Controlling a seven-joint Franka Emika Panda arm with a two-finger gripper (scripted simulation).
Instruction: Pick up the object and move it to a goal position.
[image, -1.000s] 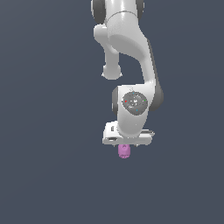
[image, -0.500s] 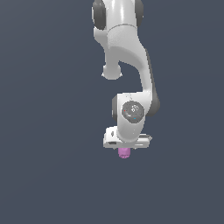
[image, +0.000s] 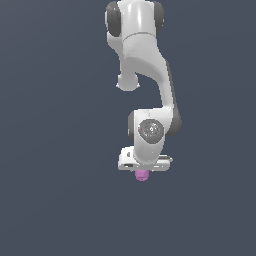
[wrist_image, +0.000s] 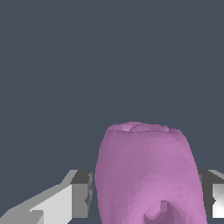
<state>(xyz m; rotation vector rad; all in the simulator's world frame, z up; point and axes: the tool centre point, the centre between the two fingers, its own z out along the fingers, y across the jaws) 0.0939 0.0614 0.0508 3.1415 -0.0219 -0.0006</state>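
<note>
In the exterior view, my arm (image: 145, 75) hangs down from the top of the picture, and my gripper (image: 142, 170) is at the low end of it. The object (image: 142, 174) is a small pink lump, and it pokes out just under my gripper, right in the middle. All around is plain dark grey, so I cannot see a counter or any mark that shows the goal. In the wrist view, the object (wrist_image: 148, 175) looks very big and fills the space between my two fingers (wrist_image: 81, 192). One finger sits on each side of it, so close that I see almost no gap. I think my gripper is around the object but not yet squeezed on it. I think the pick up part is not done yet and I am still coming down to grasp the object. Next I need to close my fingers on the object, take it to the goal and hold it tight all the way. The lump is round and narrow, so it could slip or turn if I go too fast. I should go slow and smooth.
</note>
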